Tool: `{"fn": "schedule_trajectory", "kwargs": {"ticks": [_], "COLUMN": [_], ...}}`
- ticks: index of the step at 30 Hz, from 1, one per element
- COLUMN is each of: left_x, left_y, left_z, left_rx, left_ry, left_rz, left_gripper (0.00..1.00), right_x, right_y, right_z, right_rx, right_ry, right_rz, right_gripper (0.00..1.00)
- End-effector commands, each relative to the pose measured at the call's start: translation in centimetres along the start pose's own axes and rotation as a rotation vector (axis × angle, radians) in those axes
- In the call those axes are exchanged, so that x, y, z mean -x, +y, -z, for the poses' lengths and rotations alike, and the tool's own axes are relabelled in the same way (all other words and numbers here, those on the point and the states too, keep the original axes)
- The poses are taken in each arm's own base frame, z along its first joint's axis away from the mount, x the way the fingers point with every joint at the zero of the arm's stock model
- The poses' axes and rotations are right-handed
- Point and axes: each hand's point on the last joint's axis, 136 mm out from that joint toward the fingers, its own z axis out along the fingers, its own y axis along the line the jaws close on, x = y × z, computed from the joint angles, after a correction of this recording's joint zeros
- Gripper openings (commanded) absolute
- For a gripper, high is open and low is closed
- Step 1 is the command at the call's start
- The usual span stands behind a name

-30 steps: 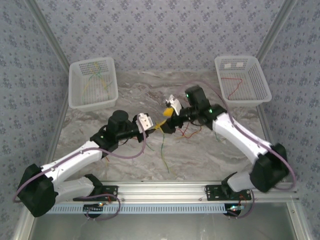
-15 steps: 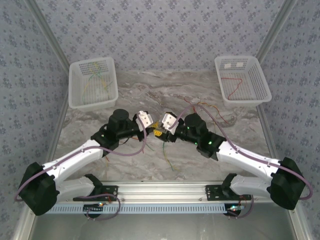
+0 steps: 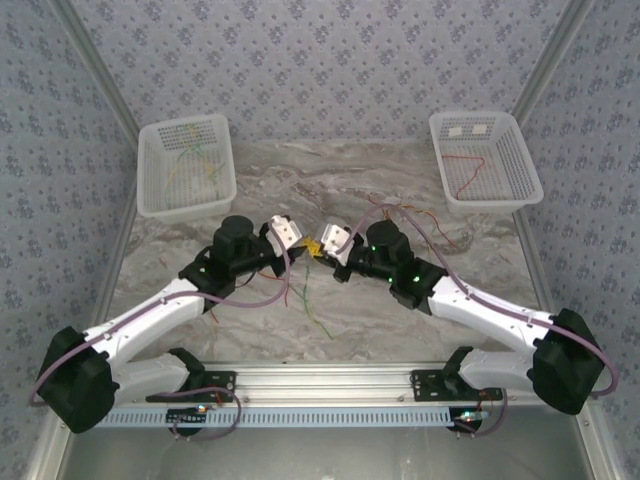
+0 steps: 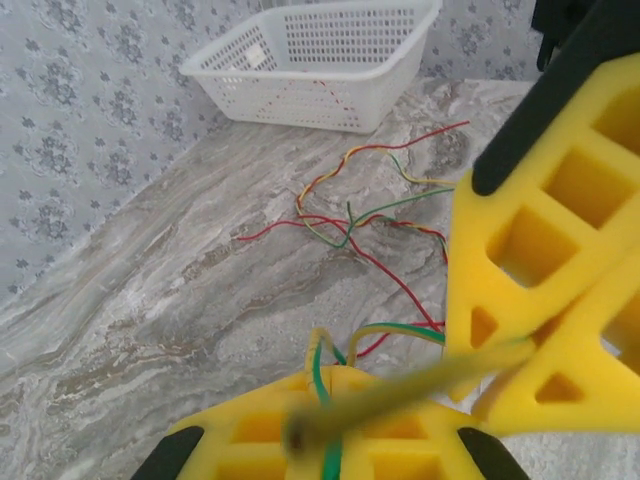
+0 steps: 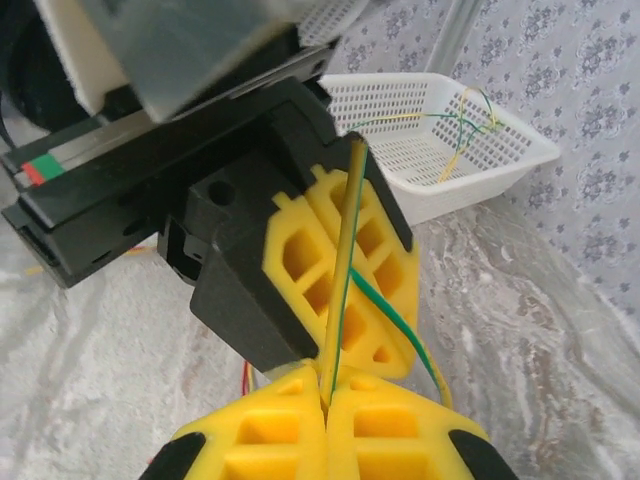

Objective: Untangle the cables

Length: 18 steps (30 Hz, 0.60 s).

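A yellow-green cable [image 5: 342, 270] is pinched by both grippers at mid-table. My left gripper [image 3: 303, 246] is shut on it, and its yellow fingers [image 4: 330, 380] clamp the cable at the bottom of the left wrist view. My right gripper [image 3: 320, 247] is shut on the same cable [image 4: 420, 385], its tips [image 5: 325, 385] almost touching the left fingers [image 5: 340, 270]. A loose end of this cable [image 3: 315, 310] trails toward the near edge. A tangle of red, yellow and green cables [image 3: 405, 215] [image 4: 350, 215] lies on the marble behind the right gripper.
A white basket [image 3: 150, 195] at the back left holds several thin cables [image 5: 455, 130]. Another white basket [image 3: 525, 190] [image 4: 320, 105] at the back right holds a red cable [image 3: 465, 165]. Patterned walls close in the table.
My right arm has turned its gripper at the centre. Its gripper has gone from open to shut on the cable right beside the left gripper, which has kept its grip.
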Motion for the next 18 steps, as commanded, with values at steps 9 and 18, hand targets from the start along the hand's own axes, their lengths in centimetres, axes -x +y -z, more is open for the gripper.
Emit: {"fn": "schedule_trajectory", "kwargs": {"ticks": [9,18], "left_x": [0.9,-2.2], "left_y": [6.9,13.4], "left_z": [4.1,10.1], "left_rx": [0.253,0.578], "left_ry": [-0.116,-0.14], "left_rz": [0.191,0.363], "left_gripper": [0.0,0.0], "right_x": [-2.9,-6.8], "right_y": [-16.1,-20.7], "right_z": [7.8,14.8], "right_rx": [-0.539,-0.806], "right_ry": [-0.068,-0.093], "right_rz": [-0.618,-0.839], "right_gripper": [0.0,0.0]}}
